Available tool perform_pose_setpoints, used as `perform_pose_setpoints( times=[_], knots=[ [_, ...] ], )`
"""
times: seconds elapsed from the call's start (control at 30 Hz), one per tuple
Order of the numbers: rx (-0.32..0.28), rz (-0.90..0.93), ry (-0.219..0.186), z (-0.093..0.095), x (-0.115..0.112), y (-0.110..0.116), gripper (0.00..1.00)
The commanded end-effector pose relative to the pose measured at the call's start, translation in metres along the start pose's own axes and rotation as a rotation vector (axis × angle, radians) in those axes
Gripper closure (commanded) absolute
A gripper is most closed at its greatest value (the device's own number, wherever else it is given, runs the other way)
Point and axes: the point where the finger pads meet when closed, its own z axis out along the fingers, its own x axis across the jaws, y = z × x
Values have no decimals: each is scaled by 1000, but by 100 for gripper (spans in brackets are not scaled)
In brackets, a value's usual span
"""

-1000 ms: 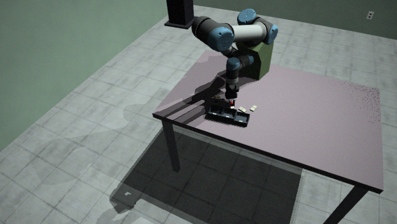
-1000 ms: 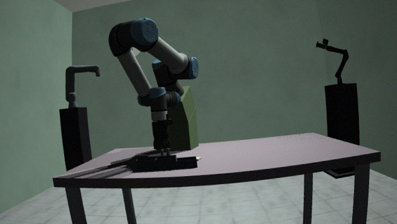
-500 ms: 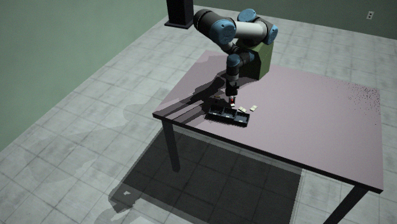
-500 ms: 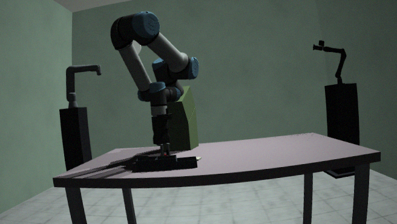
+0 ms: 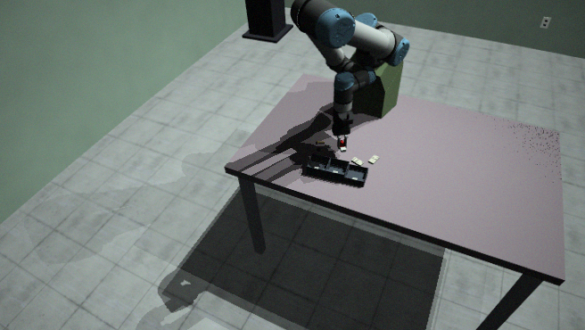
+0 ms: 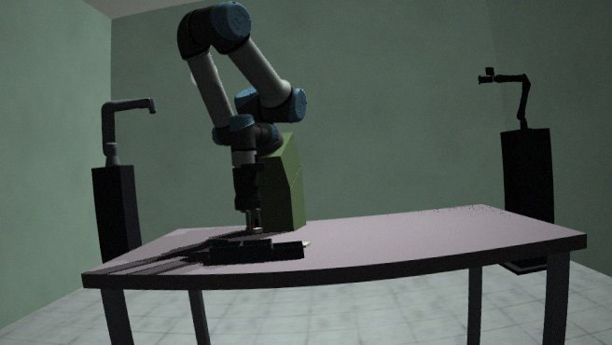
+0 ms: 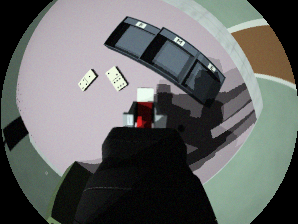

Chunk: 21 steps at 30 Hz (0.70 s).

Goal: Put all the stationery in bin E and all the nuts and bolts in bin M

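Note:
My gripper (image 5: 342,144) points straight down just behind a row of three dark bins (image 5: 335,169). It is shut on a small red and white thing (image 7: 141,111), held low over the pink table. The gripper also shows in the side view (image 6: 254,227), right behind the bins (image 6: 254,250). In the wrist view the bins (image 7: 162,56) lie ahead of the fingers, and their labels are too small to read. A small brown thing (image 5: 319,143) lies on the table to the left of the gripper.
Two domino tiles (image 5: 357,160) (image 5: 374,159) lie just right of the gripper; they also show in the wrist view (image 7: 116,78) (image 7: 87,80). The arm's green base block (image 5: 381,91) stands behind. The table's front edge runs close below the bins.

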Motion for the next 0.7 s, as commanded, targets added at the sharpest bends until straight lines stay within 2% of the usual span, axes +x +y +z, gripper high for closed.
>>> perform_pose_setpoints(
  times=[0.0,0.53,0.67],
  knots=[
    [0,0,-1,-1,0,0,55],
    [0,0,-1,-7,0,0,55],
    [0,0,-1,-7,22,-10,55]
  ],
)
